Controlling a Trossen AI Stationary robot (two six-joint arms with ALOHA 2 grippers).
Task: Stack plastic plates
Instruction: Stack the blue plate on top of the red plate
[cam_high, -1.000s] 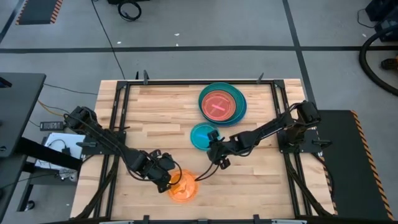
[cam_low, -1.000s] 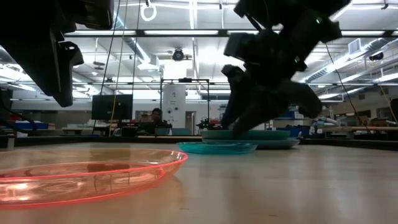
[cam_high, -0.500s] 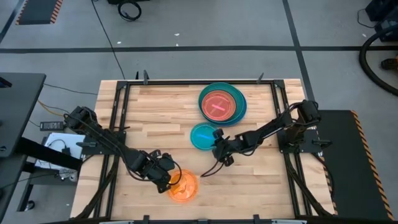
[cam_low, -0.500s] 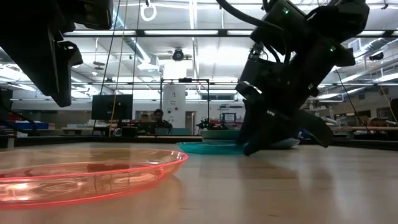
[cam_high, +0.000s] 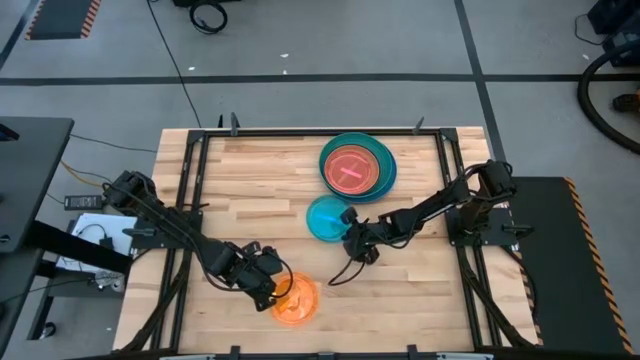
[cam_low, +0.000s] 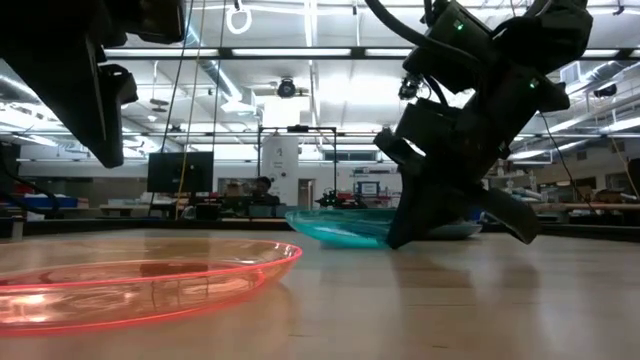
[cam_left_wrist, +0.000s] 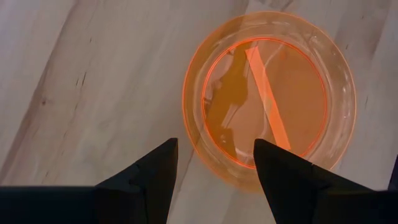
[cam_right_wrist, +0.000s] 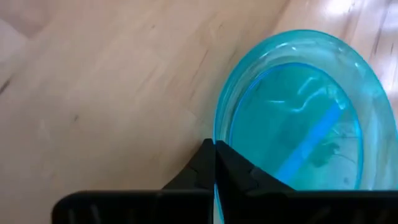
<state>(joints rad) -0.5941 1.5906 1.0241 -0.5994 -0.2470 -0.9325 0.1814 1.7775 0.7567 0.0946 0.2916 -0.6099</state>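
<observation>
Though glossy, round cyan plate (cam_right_wrist: 298, 118)

No text, label, brand, number or sign can be read in any view.
</observation>
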